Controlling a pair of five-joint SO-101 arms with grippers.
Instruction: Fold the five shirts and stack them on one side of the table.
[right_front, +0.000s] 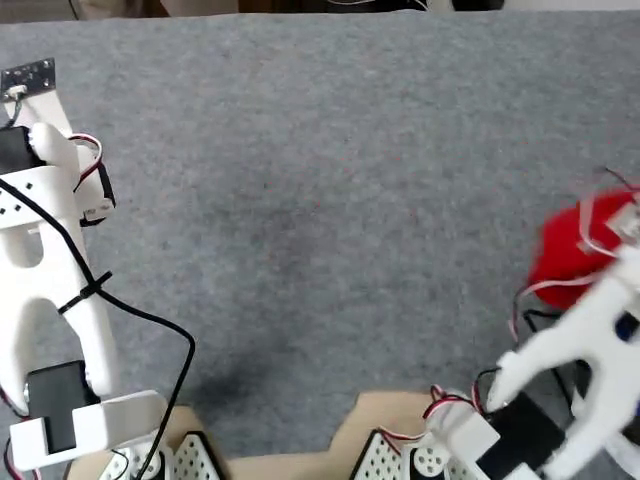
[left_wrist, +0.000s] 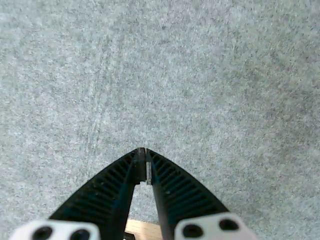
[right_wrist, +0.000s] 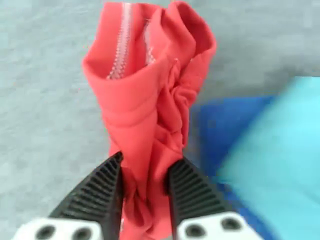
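Note:
A red shirt with a white zip hangs bunched between the black fingers of my right gripper, which is shut on it. From above, the red shirt is at the table's right edge, beside the right arm. Under it lie a blue shirt and a light turquoise shirt. My left gripper is shut with nothing in it, its tips meeting over bare grey cloth. The left arm stands at the table's left edge.
Grey felt covers the table. A black cable trails from the left arm toward the front edge. The arm bases sit on a wooden board at the front.

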